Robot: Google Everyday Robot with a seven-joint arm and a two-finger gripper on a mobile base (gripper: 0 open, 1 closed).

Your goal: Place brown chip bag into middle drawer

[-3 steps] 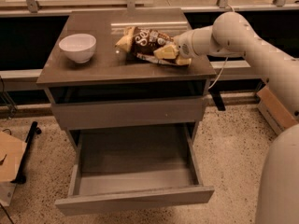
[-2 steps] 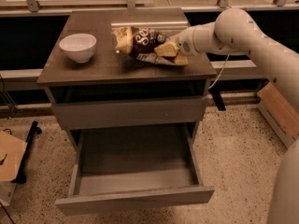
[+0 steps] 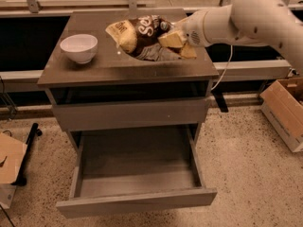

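Observation:
The brown chip bag (image 3: 142, 32) hangs tilted just above the back right of the cabinet top, with its shadow beneath it. My gripper (image 3: 180, 40) comes in from the right on the white arm and is shut on the bag's tan-yellow right end. The middle drawer (image 3: 137, 167) is pulled open below the cabinet top and nothing lies in it. The bag is above and behind the open drawer.
A white bowl (image 3: 79, 48) stands on the left of the grey cabinet top (image 3: 94, 70). The upper drawer front (image 3: 130, 115) is closed. A cardboard box (image 3: 285, 110) sits on the floor at right, and flat cardboard (image 3: 9, 160) at left.
The bag has risen off the cabinet top in my gripper and now hangs tilted. The arm has shifted slightly, and the view of the cabinet is unchanged.

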